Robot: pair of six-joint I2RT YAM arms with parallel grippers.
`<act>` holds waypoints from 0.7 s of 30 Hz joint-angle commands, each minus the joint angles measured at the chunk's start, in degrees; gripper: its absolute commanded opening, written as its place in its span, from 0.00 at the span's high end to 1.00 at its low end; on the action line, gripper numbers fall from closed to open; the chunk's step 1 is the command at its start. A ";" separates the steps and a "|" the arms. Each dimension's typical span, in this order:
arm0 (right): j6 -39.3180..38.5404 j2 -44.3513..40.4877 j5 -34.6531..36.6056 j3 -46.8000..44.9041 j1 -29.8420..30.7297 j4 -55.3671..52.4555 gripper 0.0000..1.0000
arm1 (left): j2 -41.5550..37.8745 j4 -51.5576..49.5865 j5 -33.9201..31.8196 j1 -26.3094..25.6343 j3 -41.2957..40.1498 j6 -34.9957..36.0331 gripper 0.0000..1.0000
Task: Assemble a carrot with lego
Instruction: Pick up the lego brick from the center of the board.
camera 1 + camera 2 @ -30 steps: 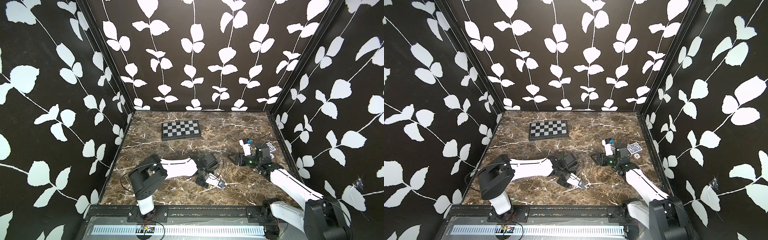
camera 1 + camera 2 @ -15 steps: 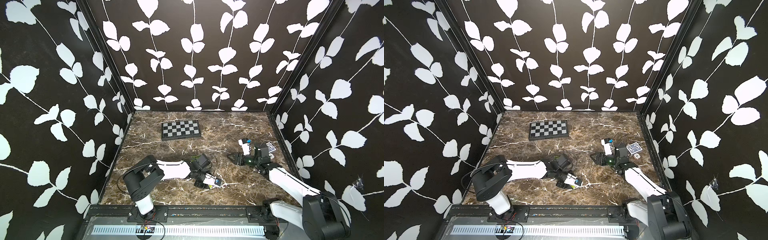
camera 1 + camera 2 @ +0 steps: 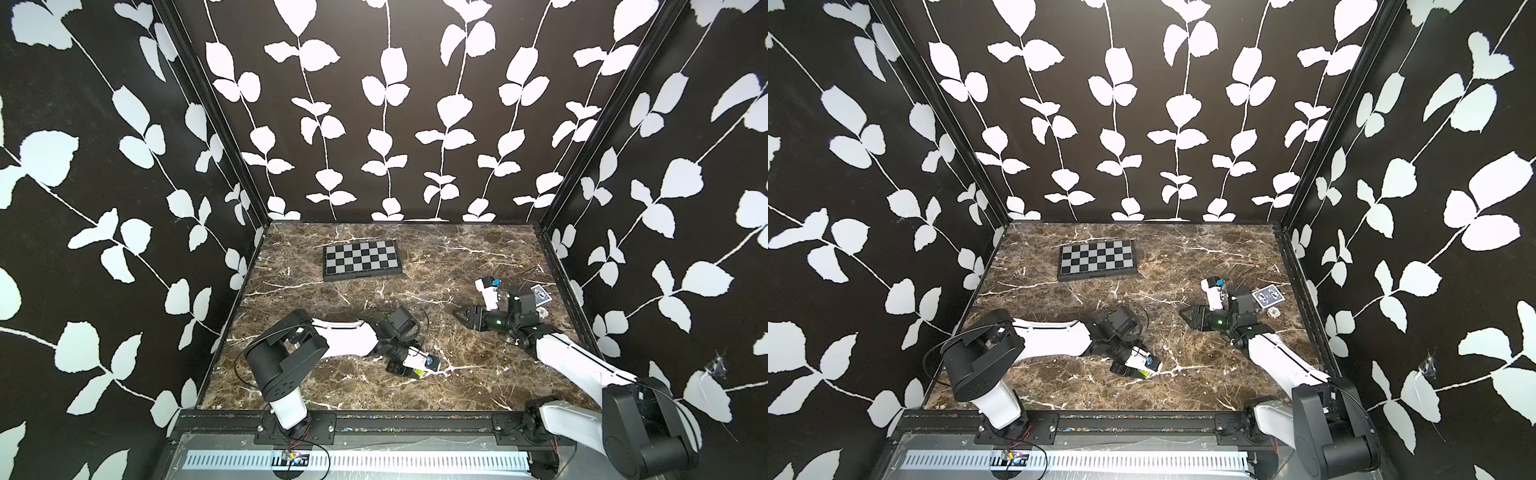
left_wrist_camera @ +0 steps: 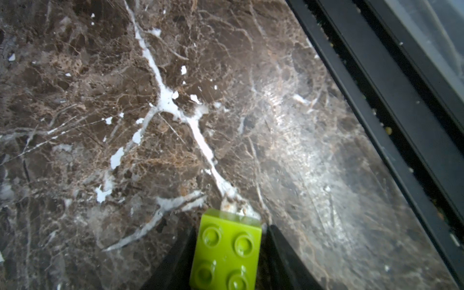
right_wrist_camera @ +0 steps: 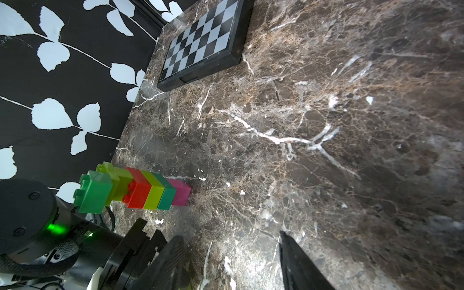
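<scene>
Black walls [image 3: 124, 166] printed with white leafy vines close in a brown marble counter [image 3: 449, 257] veined in white, with a black rail along its front edge.

Both arms reach in from that front edge. The left arm [image 3: 345, 343] lies low across the front middle of the counter. The right arm [image 3: 573, 361] stretches up the right side and turns towards the centre.

A chequered board [image 3: 360, 261] in a black frame lies flat at the rear left, well apart from both arms.

The left gripper [image 3: 409, 368] is down at the counter in front. Its dark fingers [image 4: 180, 251] are drawn in narrow on a lime lego brick [image 4: 226, 253]. The brick has four studs facing the wrist camera, and its far edge is at the counter surface. It shows as a lime fleck in both top views [image 3: 1144, 373].

The right gripper [image 5: 229, 236] hovers over bare marble with its fingers [image 5: 296, 261] spread apart and nothing between them.

The carrot [image 5: 140, 192] appears clearly only in the right wrist view. It stands on its pink end on the counter, near the left arm's wrist. Teal-green, lime and red bands rise to the lime and green top pieces, whose studs point away from the counter. It is just beside a black housing [image 5: 27, 213] with a green light. In the top views the left arm's wrist mostly hides it.

A small blue patterned card box [image 3: 1268, 297] lies by the right wall, near the right gripper.
</scene>
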 commanded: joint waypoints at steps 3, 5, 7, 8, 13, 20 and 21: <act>0.40 0.88 -1.11 -0.78 0.03 2.79 0.40 | 0.72 -5.93 -2.25 0.66 -2.39 1.93 0.54; 0.50 1.13 -1.25 -0.74 0.00 2.96 0.41 | 0.47 -6.31 -1.89 0.74 -2.47 1.90 0.56; 0.50 1.15 -1.32 -0.69 -0.01 2.96 0.41 | -0.29 -5.26 -1.74 1.01 -3.19 1.44 0.57; 0.50 1.18 -1.33 -0.67 0.03 2.93 0.41 | -0.72 -4.71 -1.75 1.17 -3.54 1.28 0.57; 0.67 1.23 -1.47 -0.55 0.12 2.91 0.41 | -0.62 -3.41 -1.83 1.44 -4.15 0.83 0.62; 0.50 0.90 -1.47 -0.47 0.29 2.49 0.42 | -0.52 -2.36 -2.94 1.54 -3.80 -1.08 0.81; 0.37 0.73 -1.35 -0.37 0.29 2.16 0.42 | -1.13 -2.87 -2.86 1.54 -3.53 -1.57 0.83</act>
